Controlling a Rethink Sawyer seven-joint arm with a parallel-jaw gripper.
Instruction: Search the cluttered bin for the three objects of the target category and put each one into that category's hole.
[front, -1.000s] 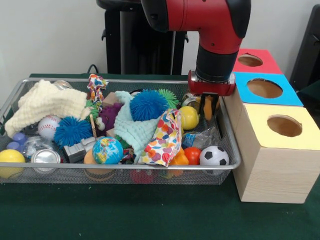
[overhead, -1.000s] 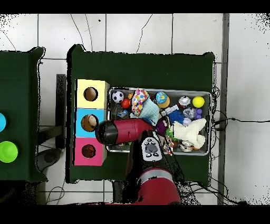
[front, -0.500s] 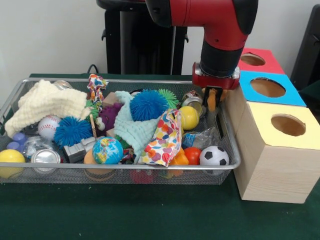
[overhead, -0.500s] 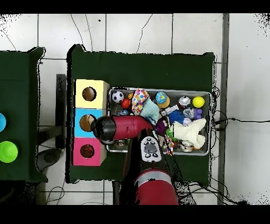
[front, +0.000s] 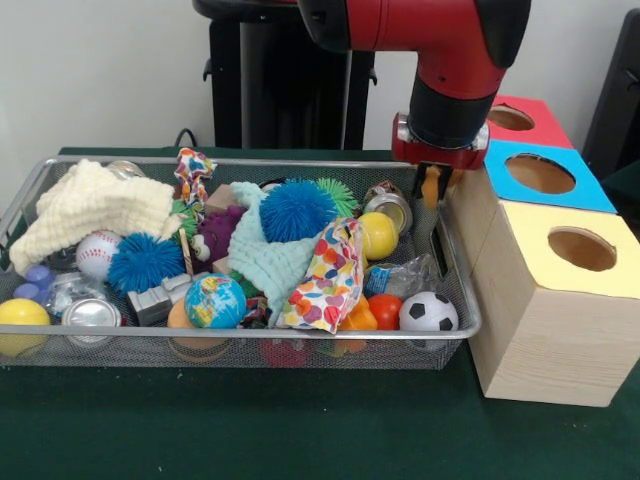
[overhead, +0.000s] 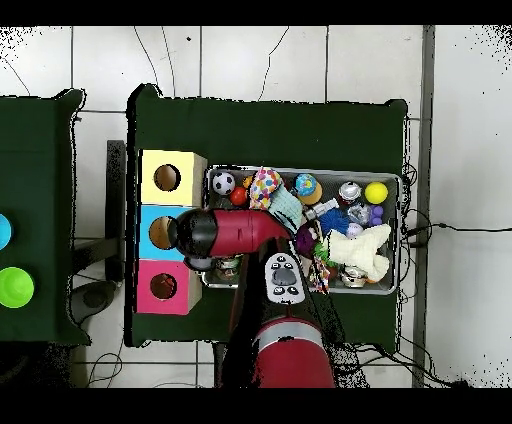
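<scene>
My pincer (front: 432, 186) hangs above the bin's (front: 250, 334) right end, close beside the wooden box (front: 545, 320) with the three holes. I am clenched on a small orange thing (front: 430, 187), which shows between my fingers; I cannot tell what it is. From above, my arm covers the pincer and reaches over the seam between bin and box, level with the blue hole (overhead: 160, 232).

The box has a red hole (front: 510, 118), the blue one in the middle and a yellow hole (front: 581, 249).

In the bin lie a soccer ball (front: 428, 312), a small red ball (front: 384, 309), a yellow ball (front: 378, 235), a globe ball (front: 214, 301), two spiky blue balls (front: 297, 210), a baseball (front: 97, 253), a cream cloth (front: 95, 205), a mint cloth (front: 272, 259), a patterned cloth (front: 328, 275) and tin cans (front: 90, 315).
</scene>
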